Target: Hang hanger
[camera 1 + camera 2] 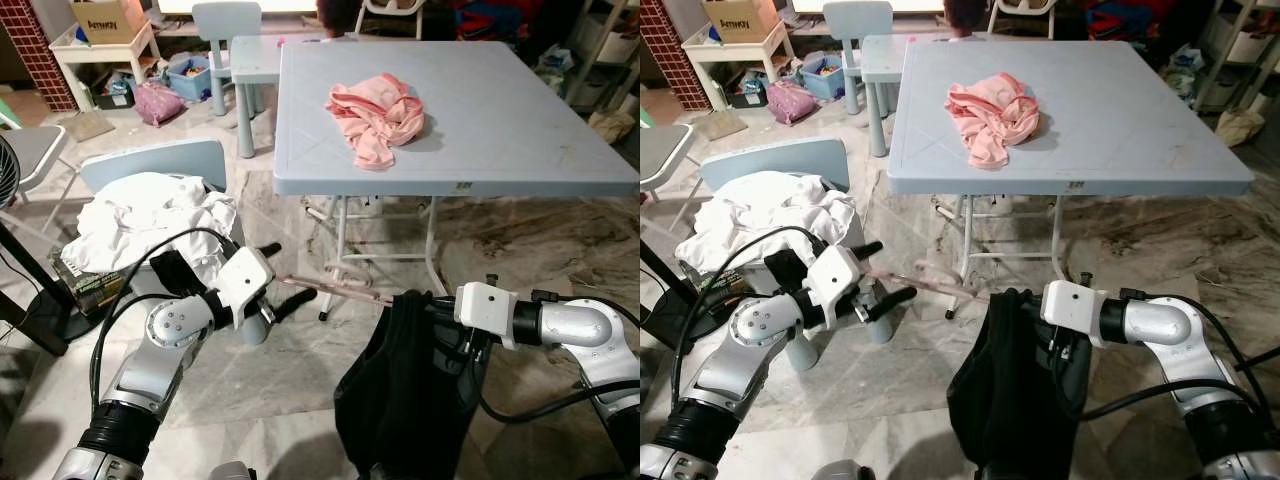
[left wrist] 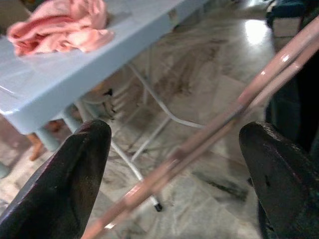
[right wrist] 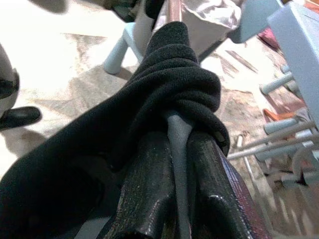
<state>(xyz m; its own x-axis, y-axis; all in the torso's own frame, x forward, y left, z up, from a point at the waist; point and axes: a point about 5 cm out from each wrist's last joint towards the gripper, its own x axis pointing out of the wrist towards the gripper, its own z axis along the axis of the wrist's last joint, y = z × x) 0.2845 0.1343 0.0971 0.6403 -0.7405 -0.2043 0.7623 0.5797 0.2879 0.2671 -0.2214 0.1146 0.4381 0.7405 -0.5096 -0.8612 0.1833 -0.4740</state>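
Lower right, right gripper (image 1: 440,305) clenched on pink hanger (image 1: 335,290) steadying black garment (image 1: 400,400); left gripper (image 1: 280,280) released around its free end

Light blue folding table (image 1: 500,120) with crumpled pink garment (image 1: 376,118) on top. Pale blue chair (image 1: 150,165) heaped with white laundry (image 1: 145,220). Farther back: small blue children's chair (image 1: 225,40), cardboard box (image 1: 108,18) on white side table (image 1: 100,55). Marble-patterned floor (image 1: 290,370).

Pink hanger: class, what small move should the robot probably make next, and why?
Probably close the left gripper on the pink hanger: its open fingers straddle the bar without touching, while the right gripper is clamped on the black garment at the far end.
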